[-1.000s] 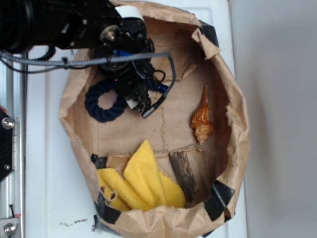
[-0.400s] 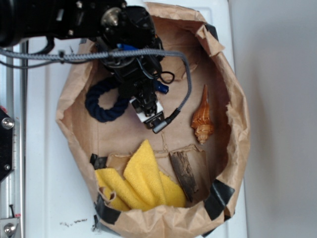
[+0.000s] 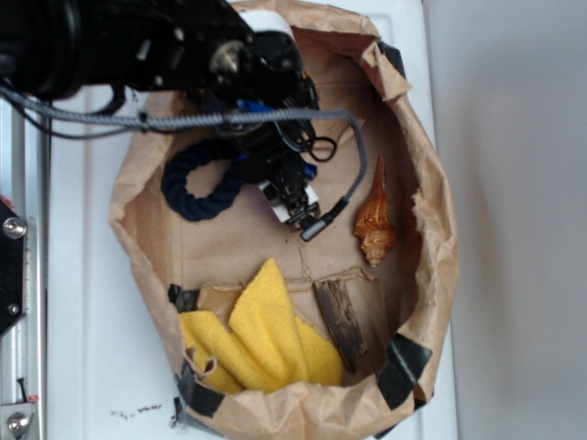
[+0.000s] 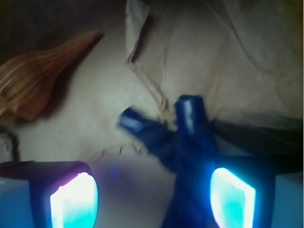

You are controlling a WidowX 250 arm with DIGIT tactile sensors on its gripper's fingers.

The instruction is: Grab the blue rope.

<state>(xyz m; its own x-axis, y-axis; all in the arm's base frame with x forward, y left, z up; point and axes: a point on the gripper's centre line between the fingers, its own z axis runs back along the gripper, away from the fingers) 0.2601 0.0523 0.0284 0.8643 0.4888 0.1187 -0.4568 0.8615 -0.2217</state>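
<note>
Inside the paper bag (image 3: 438, 275): you have a blue rope, a shell, a yellow cloth and a piece of bark on its brown floor.
Change since earlier: your gripper (image 3: 295, 207) has shifted right and slightly up over the last moments; the rope loop sits a little higher in the exterior view, and the rest has not moved.
Blue rope (image 3: 204, 180): you see its dark navy loop at the bag's left side, right part hidden under the arm; in the wrist view its two shiny capped ends (image 4: 190, 114) cross just ahead of the fingers.
Grey cable (image 3: 275, 117): it runs from the left edge across the arm and hooks down beside the gripper.
Gripper: in the wrist view (image 4: 152, 197) your jaws stand wide, with the rope between them, close against the right pad (image 4: 231, 199); no grip is visible.
Shell (image 3: 374, 218): right of the gripper, apart from it; cut off at the wrist view's left edge.
Yellow cloth (image 3: 261, 339): bottom left, partly behind the bag rim.
Bark (image 3: 341, 323): just right of the cloth.
Hard to see: the wrist view is blurred and glaring.
Writing: you cannot read any.
</note>
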